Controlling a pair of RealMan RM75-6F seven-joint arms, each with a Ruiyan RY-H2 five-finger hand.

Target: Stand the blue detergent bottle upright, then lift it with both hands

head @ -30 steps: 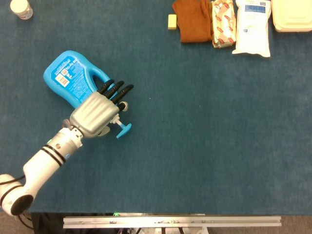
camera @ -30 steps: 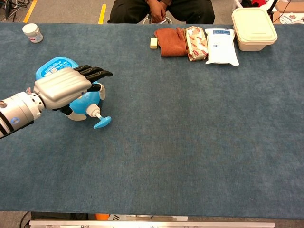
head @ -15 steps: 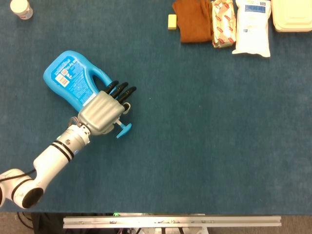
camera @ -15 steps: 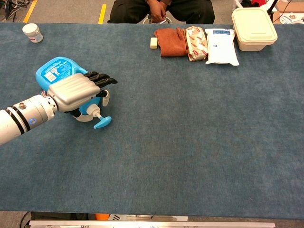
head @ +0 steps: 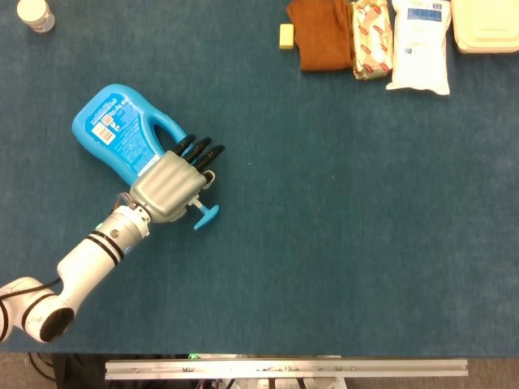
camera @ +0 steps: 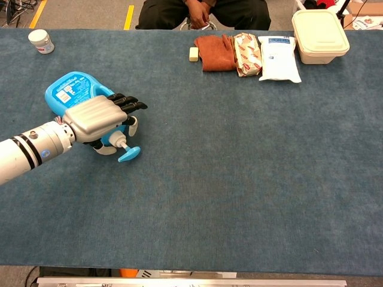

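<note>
Packets (camera: 279,57), a brown cloth (camera: 215,52) and a lidded tub (camera: 320,34) are sitting along the counter's (camera: 239,179) far edge, well apart from the blue detergent bottle (head: 113,134). It is lying flat at the left, labelled, pump pointing toward the near right. The left hand (head: 172,182) is resting over its neck, fingers extended; whether it is grasping is unclear.

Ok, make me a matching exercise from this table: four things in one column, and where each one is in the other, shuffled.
Things:
1. blue detergent bottle
2. white jar
3. lidded cream container
4. left hand

Places:
A. far right corner
B. far left corner
C. over the bottle's neck
D. lying on its side, left part of the table

Pairs: 1-D, 2-B, 3-A, 4-C
</note>
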